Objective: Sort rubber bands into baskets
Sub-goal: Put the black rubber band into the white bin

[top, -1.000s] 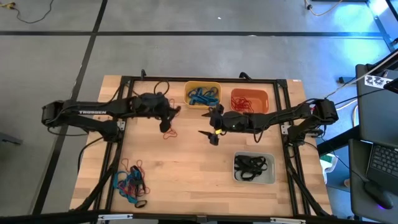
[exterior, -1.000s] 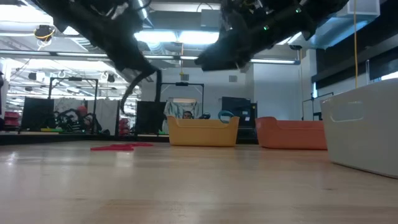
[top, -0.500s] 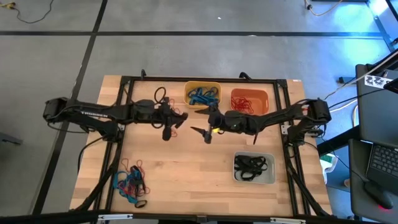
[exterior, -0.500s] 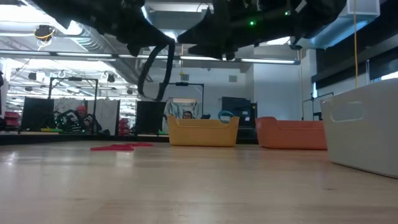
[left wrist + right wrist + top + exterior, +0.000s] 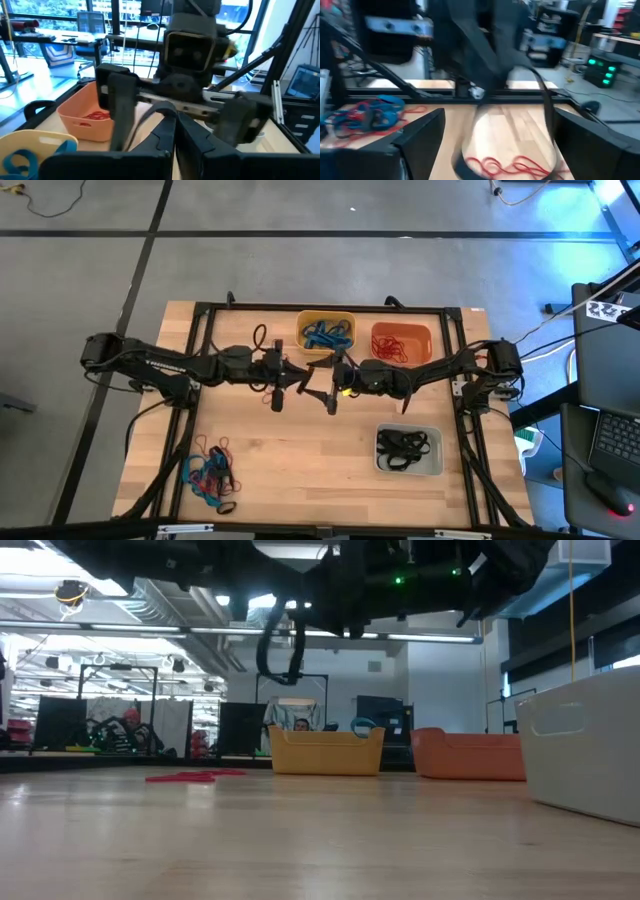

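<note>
Over the table's middle, my left gripper is shut on a black rubber band that hangs as a loop. My right gripper faces it from the right, open and touching nothing. The yellow basket holds blue bands. The orange basket holds red ones. The pale grey basket holds black ones. A pile of mixed bands lies at the near left, and a few red bands lie on the table under the grippers. My left gripper pinches the top of the black band's loop between its two shut fingers. The fingers lie about level and point toward the table's right. The band hangs slack below them, clear of the table.
The dark frame rails run round the table's edges. Bare wood lies in the near middle of the table. Beyond the far edge the low view shows a room with desks and screens.
My left gripper has gone toward the table's right and tipped up from slanting down to about level, carrying the black band, which hangs higher now. My right gripper has also tipped up to level and stayed open.
</note>
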Tool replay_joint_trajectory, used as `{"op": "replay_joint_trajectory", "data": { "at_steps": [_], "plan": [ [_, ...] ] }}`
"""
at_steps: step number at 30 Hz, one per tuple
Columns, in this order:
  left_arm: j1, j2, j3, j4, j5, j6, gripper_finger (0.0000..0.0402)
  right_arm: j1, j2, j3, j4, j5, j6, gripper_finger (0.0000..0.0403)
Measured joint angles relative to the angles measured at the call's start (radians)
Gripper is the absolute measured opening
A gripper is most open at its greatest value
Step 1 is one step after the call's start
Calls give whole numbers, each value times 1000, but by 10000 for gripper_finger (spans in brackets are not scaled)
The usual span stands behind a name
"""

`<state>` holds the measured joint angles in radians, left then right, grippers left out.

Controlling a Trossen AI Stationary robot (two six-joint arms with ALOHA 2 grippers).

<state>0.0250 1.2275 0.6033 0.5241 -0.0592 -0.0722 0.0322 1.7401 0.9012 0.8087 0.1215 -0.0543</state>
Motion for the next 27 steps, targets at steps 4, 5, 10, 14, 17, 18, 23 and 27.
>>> {"op": "replay_joint_trajectory", "data": {
  "at_steps": [4, 5, 10, 14, 17, 18, 23, 27],
  "plan": [
    [0, 26, 1, 71, 0, -4, 13, 0, 0, 0, 10, -48, 4, 353],
    [0, 32, 1, 84, 0, -4, 13, 0, 0, 1, 13, -60, 12, 352],
    [1, 51, 1, 106, -2, -3, 13, 0, 0, 2, 11, -71, 31, 310],
    [1, 53, 1, 104, -5, 0, 13, 0, 0, 4, 18, -93, 31, 234],
    [1, 53, 1, 103, -6, 0, 13, 0, 0, 4, 12, -97, 27, 161],
    [1, 53, 1, 103, -6, 0, 13, 0, 0, 4, 12, -97, 24, 135],
    [1, 52, 1, 99, -7, 0, 13, 0, 0, 4, -10, -96, -15, 16],
    [1, 53, 1, 94, -7, -14, 13, 0, 0, 4, -22, -96, -33, 21]
  ]
}}
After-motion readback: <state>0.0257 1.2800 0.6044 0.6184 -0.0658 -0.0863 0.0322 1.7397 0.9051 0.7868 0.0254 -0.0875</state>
